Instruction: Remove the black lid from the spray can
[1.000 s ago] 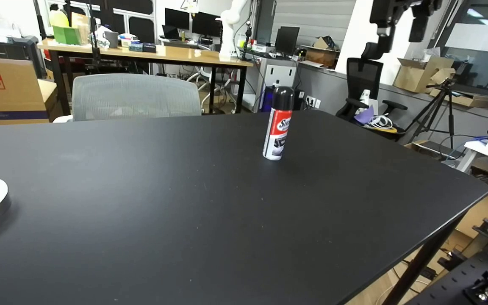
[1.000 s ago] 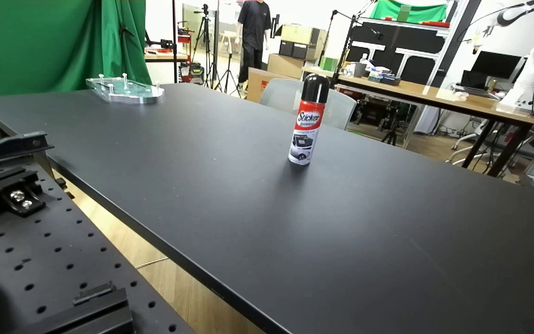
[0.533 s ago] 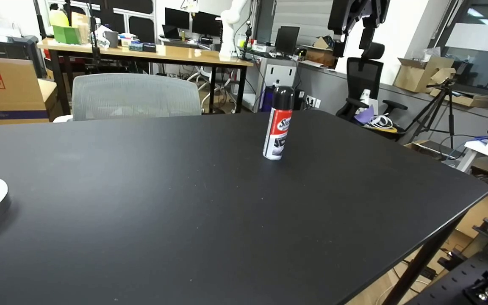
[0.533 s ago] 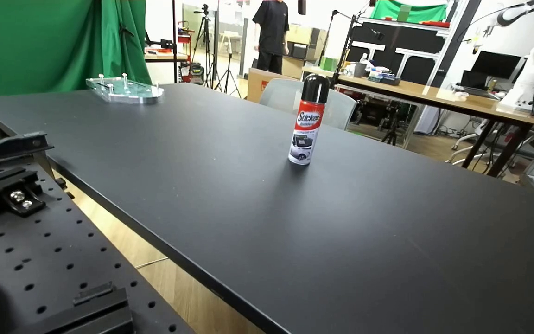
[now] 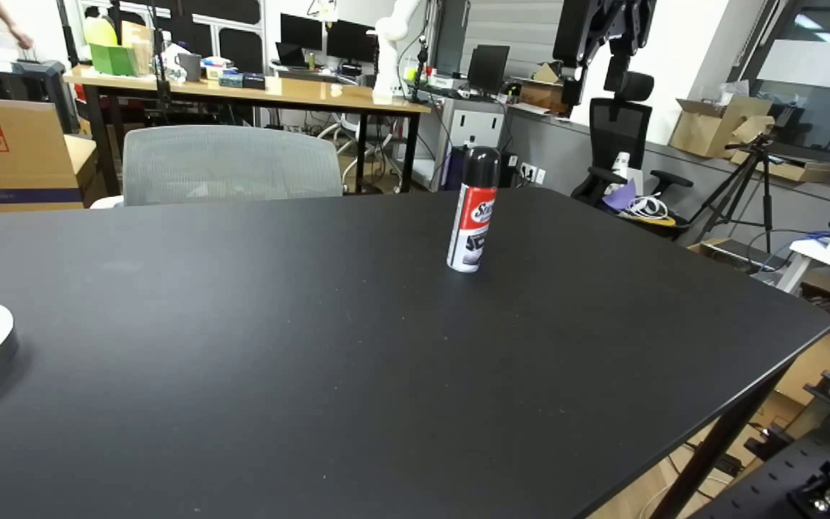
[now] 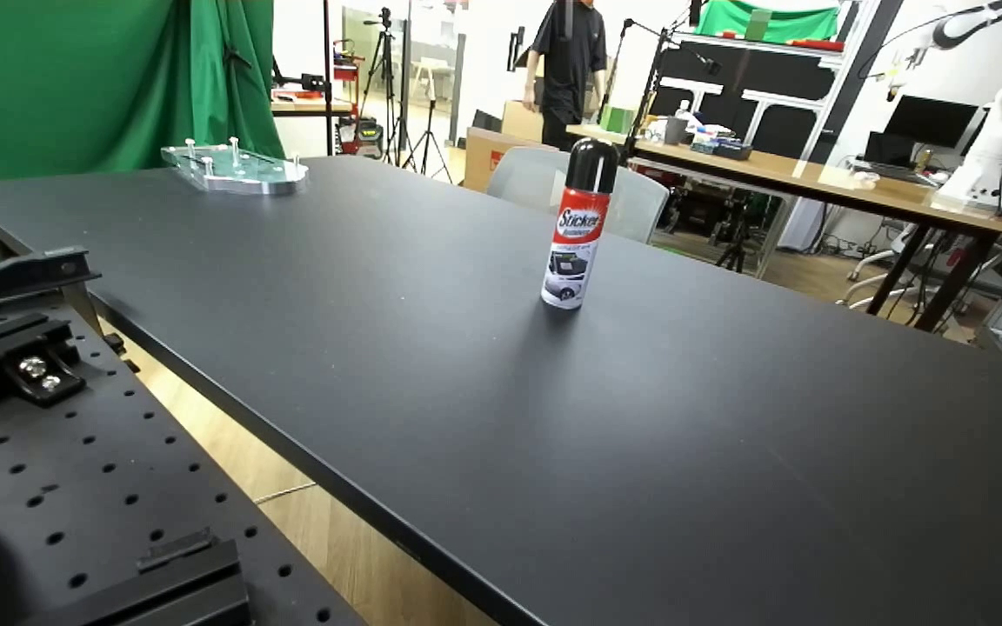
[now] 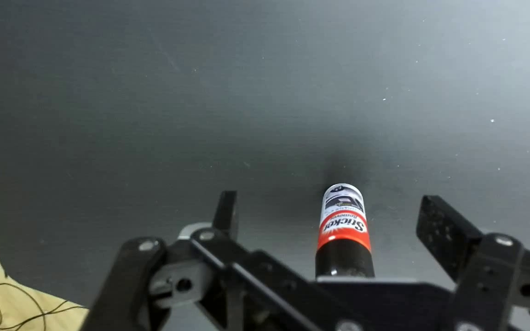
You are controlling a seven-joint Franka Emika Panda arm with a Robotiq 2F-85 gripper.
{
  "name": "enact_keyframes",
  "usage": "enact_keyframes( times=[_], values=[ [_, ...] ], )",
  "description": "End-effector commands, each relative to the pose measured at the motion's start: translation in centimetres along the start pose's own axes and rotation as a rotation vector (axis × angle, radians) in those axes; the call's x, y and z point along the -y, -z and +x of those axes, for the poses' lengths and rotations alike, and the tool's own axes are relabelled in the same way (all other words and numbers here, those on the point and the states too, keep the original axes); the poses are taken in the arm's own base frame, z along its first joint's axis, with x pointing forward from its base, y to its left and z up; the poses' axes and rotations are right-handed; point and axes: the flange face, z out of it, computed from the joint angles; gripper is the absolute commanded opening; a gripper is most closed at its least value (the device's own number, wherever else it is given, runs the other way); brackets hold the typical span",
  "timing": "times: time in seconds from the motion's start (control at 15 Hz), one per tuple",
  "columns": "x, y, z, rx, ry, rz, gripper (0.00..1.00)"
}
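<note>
The spray can (image 5: 472,227) stands upright on the dark table, with a red band above a white lower part. It also shows in an exterior view (image 6: 571,248) and in the wrist view (image 7: 344,216). The black lid (image 5: 482,167) sits on top of the can, seen too in an exterior view (image 6: 592,165). In the wrist view the lid (image 7: 344,258) is partly hidden behind the gripper's body. My gripper (image 5: 594,85) hangs high above the table, apart from the can. In the wrist view my gripper (image 7: 328,204) is open, its fingers wide apart and empty, the can showing between them.
A clear plate with posts (image 6: 240,169) lies at the table's far end. A grey chair (image 5: 231,166) stands behind the table. A perforated black mount (image 6: 118,469) lies beside the table edge. A person (image 6: 566,65) stands in the background.
My gripper has moved left and slightly down in an exterior view, mostly in the earlier half second. The can and lid have not moved. The person in the background has walked on.
</note>
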Motion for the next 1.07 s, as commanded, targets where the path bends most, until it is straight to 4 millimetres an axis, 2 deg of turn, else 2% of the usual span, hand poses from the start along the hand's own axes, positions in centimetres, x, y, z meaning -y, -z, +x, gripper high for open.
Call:
enact_keyframes(
  times=[0.0,0.33,0.53,0.73,1.0],
  values=[
    [-0.9,-1.6,3.5,0.016,0.040,0.009,1.00],
    [-1.3,-3.4,8.2,0.031,0.082,0.019,1.00],
    [-0.7,-3.9,10.6,0.035,0.132,0.043,1.00],
    [0.3,-4.5,12.1,0.049,0.172,0.077,1.00],
    [1.1,-5.7,13.2,0.088,0.194,0.092,1.00]
  ],
)
